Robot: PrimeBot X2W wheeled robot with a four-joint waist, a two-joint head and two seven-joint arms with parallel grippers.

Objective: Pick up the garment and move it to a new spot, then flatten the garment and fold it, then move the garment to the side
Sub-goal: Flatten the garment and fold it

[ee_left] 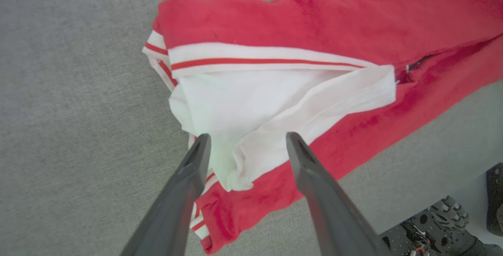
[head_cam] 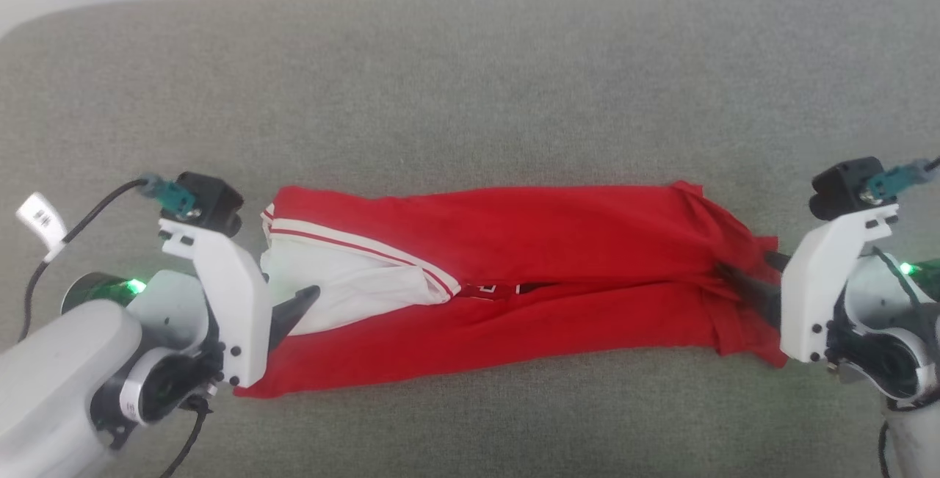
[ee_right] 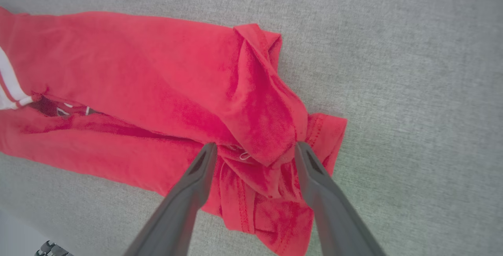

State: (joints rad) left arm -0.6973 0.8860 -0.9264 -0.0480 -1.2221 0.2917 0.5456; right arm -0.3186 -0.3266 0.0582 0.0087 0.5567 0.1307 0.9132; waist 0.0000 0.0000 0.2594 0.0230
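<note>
Folding seems step in hand: bright red thin shirt [head_cam: 551,243], white sleeve ends, lies as long strip on grey worktop [head_cam: 470,96]. At its ends, left gripper [ee_left: 247,135], right gripper [ee_right: 255,144], jaws open, empty. Next: pinch one end, carry across.

Garment [head_cam: 558,243]: lay lengthwise, left to right, on the cushioned surface [head_cam: 470,81].
Left gripper [ee_left: 247,138]: sat at its left end.
Right gripper [ee_right: 255,146]: sat at its right end.
</note>
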